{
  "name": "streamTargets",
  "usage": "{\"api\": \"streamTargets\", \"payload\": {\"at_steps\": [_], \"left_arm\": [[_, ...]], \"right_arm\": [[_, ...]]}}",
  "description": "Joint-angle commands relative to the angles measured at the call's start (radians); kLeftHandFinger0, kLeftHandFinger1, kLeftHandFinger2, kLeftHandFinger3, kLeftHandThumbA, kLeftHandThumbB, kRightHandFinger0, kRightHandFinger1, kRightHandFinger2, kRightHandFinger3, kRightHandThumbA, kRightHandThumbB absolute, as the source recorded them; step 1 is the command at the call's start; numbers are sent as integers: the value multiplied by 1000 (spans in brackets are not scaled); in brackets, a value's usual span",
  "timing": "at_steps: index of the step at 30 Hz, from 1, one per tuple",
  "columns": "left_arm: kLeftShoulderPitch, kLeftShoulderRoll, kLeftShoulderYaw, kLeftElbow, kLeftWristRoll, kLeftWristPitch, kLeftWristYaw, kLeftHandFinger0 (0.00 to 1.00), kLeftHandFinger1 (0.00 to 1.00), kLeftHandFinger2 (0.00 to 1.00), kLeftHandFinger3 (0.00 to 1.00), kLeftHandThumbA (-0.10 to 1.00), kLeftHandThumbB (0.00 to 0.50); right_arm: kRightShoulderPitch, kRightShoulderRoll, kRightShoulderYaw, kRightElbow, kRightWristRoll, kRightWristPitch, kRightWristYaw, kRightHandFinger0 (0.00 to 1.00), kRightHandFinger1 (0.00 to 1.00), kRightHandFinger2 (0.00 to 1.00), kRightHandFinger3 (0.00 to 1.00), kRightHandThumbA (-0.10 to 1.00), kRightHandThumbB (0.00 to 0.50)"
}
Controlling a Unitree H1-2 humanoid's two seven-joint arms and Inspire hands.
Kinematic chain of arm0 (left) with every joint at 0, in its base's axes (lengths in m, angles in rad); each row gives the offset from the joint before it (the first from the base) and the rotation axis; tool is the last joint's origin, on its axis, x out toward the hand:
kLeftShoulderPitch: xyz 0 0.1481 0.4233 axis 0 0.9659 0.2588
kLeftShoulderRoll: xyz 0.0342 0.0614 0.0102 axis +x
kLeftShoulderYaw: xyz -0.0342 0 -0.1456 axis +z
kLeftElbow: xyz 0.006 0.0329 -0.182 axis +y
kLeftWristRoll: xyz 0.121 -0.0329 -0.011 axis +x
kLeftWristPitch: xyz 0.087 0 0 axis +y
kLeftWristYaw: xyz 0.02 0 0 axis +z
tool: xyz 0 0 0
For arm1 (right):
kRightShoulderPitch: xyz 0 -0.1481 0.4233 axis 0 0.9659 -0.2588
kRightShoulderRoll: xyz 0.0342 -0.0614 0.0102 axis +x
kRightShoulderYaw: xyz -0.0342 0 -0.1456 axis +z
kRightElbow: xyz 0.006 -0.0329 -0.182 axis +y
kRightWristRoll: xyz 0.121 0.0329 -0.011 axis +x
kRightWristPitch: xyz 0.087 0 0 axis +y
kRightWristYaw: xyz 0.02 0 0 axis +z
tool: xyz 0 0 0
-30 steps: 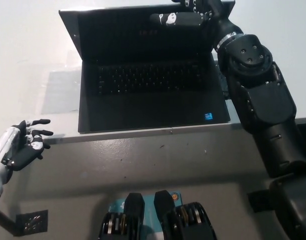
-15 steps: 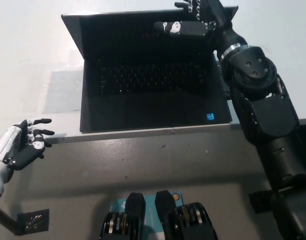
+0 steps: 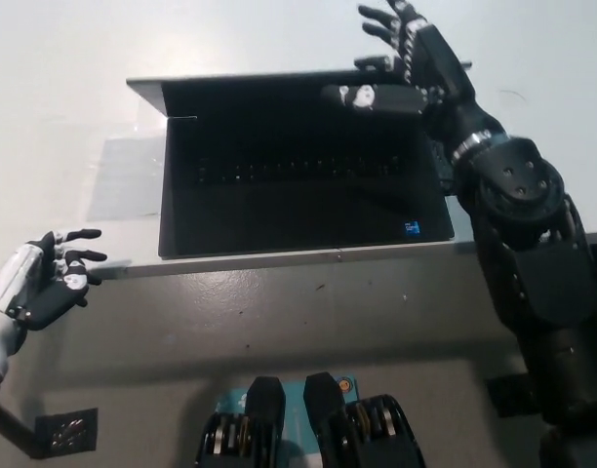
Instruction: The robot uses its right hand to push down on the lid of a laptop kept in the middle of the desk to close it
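Black right robot hand (image 3: 401, 60) spread on laptop lid (image 3: 279, 93), white left robot hand (image 3: 50, 278) released by desk (image 3: 45, 117)

Right robot hand (image 3: 408, 60) splayed, outstretched; left robot hand (image 3: 47, 280) resting, partly curled.

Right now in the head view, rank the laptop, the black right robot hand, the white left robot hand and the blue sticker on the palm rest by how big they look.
1. Laptop, by far largest.
2. Right robot hand, spread over the lid's top right.
3. Left robot hand, resting at the desk's left edge; looks smaller, though its different distance from the camera makes this unsure.
4. Blue sticker, smallest.
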Motion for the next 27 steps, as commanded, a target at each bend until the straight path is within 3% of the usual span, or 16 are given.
{"api": "streamTargets", "payload": {"at_steps": [1, 6, 8, 13, 14, 22, 27], "left_arm": [[-38, 40, 7, -24, 11, 12, -9, 372, 478, 612, 718, 0, 11], [-44, 38, 12, -24, 5, 18, -11, 404, 487, 613, 715, -6, 8], [-48, 37, 13, -24, 5, 19, -11, 381, 482, 615, 711, -2, 16], [-59, 41, 15, -19, 8, 19, -11, 371, 492, 635, 725, 17, 18], [-58, 43, 14, -17, 8, 9, -15, 399, 499, 639, 731, 7, 12], [-77, 48, 10, -2, 14, -2, -16, 416, 502, 624, 720, 16, 21], [-86, 49, 7, -12, 16, 24, -17, 404, 494, 623, 719, 20, 19]], "right_arm": [[84, -37, -42, -21, -19, 133, -61, 970, 948, 951, 1000, 1000, 198], [150, -31, -75, -69, 14, 133, -84, 969, 947, 975, 1000, 1000, 196], [176, -33, -85, -86, 36, 133, -89, 1000, 960, 990, 1000, 1000, 176], [235, -38, -98, -121, 99, 133, -105, 1000, 977, 1000, 1000, 1000, 184], [240, -37, -98, -115, 100, 133, -109, 987, 946, 969, 1000, 1000, 202], [300, -22, -100, -114, 154, 133, -147, 913, 912, 934, 1000, 1000, 182], [306, -21, -92, -116, 172, 133, -156, 936, 933, 950, 1000, 1000, 176]]}}
